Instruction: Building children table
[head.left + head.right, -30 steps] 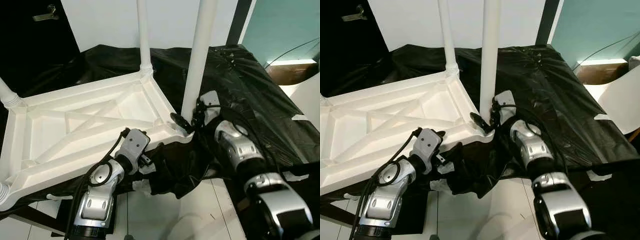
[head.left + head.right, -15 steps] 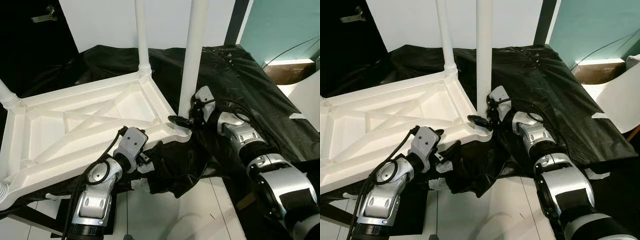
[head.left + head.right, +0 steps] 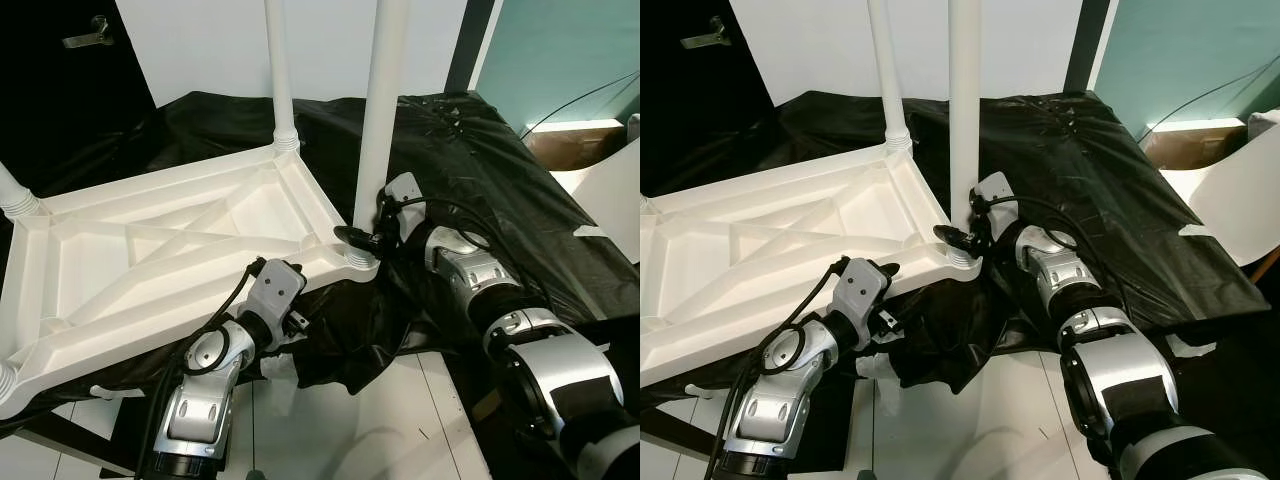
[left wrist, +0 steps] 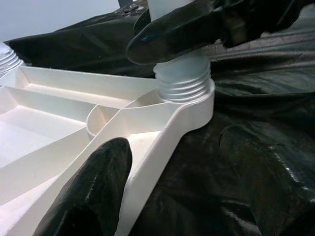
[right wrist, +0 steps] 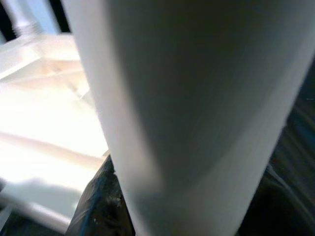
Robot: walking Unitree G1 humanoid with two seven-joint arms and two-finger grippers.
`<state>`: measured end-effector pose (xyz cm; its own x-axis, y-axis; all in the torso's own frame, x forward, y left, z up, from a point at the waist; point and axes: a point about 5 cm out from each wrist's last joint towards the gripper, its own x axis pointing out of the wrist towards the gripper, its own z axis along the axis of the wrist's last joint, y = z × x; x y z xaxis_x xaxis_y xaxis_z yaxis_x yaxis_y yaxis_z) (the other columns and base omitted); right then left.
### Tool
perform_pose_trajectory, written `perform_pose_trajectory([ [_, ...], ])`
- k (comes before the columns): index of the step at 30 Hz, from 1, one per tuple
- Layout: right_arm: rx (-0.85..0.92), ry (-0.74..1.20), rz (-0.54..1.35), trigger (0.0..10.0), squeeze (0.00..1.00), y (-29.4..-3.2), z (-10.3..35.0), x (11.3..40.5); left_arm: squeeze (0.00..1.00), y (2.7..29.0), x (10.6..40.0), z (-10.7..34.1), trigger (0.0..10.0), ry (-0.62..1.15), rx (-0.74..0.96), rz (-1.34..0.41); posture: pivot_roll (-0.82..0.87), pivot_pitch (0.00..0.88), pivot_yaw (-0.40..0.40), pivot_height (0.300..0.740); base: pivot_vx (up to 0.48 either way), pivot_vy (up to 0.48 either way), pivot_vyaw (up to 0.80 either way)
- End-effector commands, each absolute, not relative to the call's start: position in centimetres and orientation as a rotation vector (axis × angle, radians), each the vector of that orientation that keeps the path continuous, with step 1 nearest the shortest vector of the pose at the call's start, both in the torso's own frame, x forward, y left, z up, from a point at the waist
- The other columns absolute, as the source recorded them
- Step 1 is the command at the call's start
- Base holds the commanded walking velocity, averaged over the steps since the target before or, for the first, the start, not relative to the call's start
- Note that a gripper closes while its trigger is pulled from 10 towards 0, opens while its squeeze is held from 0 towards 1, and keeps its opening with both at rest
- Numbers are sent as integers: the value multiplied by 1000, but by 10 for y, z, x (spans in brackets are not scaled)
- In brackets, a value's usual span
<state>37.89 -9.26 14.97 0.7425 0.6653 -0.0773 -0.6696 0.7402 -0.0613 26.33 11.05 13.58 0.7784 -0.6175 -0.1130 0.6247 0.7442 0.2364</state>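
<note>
The white children's table top [image 3: 150,250] lies upside down on a surface covered with black sheet. A white leg [image 3: 278,80] stands in its far corner. A second white leg [image 3: 380,110] stands in the near right corner socket [image 4: 184,83]. My right gripper [image 3: 362,240] is shut on this leg just above its threaded collar, with one finger [image 4: 187,27] across the front of it. My left gripper [image 4: 167,191] is at the table's near rim, left of that corner. It is open, with one finger [image 4: 91,196] on the inner side of the rim.
A leg stub [image 3: 15,195] sticks up at the table top's left corner. Black sheet [image 3: 470,160] hangs over the near edge toward the white tiled floor [image 3: 390,420]. A dark door [image 3: 60,80] and a white wall stand behind. A white chair edge [image 3: 1240,210] shows at right.
The camera has shifted slightly. My right forearm has swung out to the right, away from the near leg while still gripping it, and the leg stands a little straighter. My left gripper has edged along the rim.
</note>
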Motion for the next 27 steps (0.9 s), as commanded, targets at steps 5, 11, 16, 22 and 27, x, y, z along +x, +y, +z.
perform_pose_trajectory([
  [5,-4,138,562,0,0,-69,125,370,0,112,266,135,10000,22,264,-580,73,15,-36,740,0,0,0],
  [11,112,145,305,0,0,-41,119,359,0,111,270,135,10000,21,259,-568,61,31,-32,740,0,0,0],
  [16,119,131,355,0,0,-33,121,355,0,114,270,135,10000,30,261,-559,68,37,-29,740,0,0,0],
  [22,90,109,342,10000,0,-42,123,357,0,119,271,136,10000,34,259,-549,70,38,-24,740,0,0,0],
  [27,78,51,408,10000,1000,-52,127,355,0,119,270,136,10000,35,261,-550,71,34,-16,740,0,0,0],
])
